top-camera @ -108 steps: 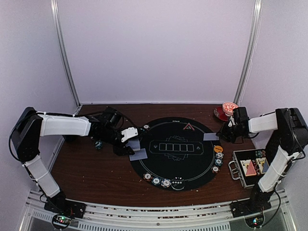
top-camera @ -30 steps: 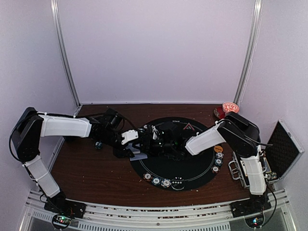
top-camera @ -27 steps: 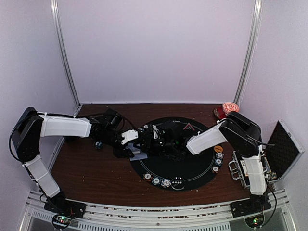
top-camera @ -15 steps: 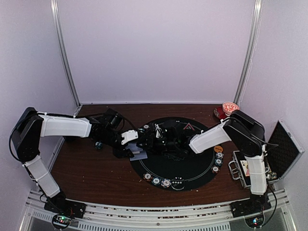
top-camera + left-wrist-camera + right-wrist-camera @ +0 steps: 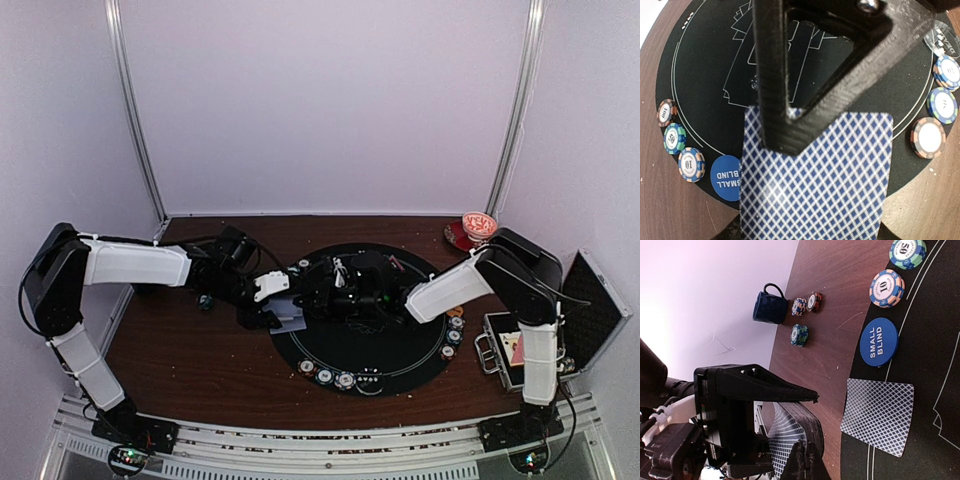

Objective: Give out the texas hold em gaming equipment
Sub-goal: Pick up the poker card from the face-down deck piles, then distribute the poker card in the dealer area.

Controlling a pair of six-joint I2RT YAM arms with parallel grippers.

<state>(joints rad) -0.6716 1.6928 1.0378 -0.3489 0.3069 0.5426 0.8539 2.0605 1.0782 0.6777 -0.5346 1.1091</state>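
Observation:
My left gripper (image 5: 283, 312) is shut on a deck of blue-checked playing cards (image 5: 815, 175), held over the left rim of the round black mat (image 5: 385, 352). My right gripper (image 5: 807, 460) has reached across the mat and is shut on the edge of the deck's top card (image 5: 785, 437), which bows upward. One of its black fingers (image 5: 790, 130) overlaps the deck's far edge. A single card (image 5: 879, 415) lies face down on the mat beside the blue small-blind disc (image 5: 879, 342). Striped chips (image 5: 677, 137) sit next to the disc.
More chips line the mat's near rim (image 5: 326, 377) and right rim (image 5: 455, 328). An open metal case (image 5: 520, 350) stands at the right, and a red cup and saucer (image 5: 478, 226) at the back right. A dark blue mug (image 5: 771, 307) and loose chips (image 5: 799, 335) sit on the wood left of the mat.
My right gripper has closed its jaws onto the top card of the deck, while its elbow swung right. The left arm and deck have stayed still.

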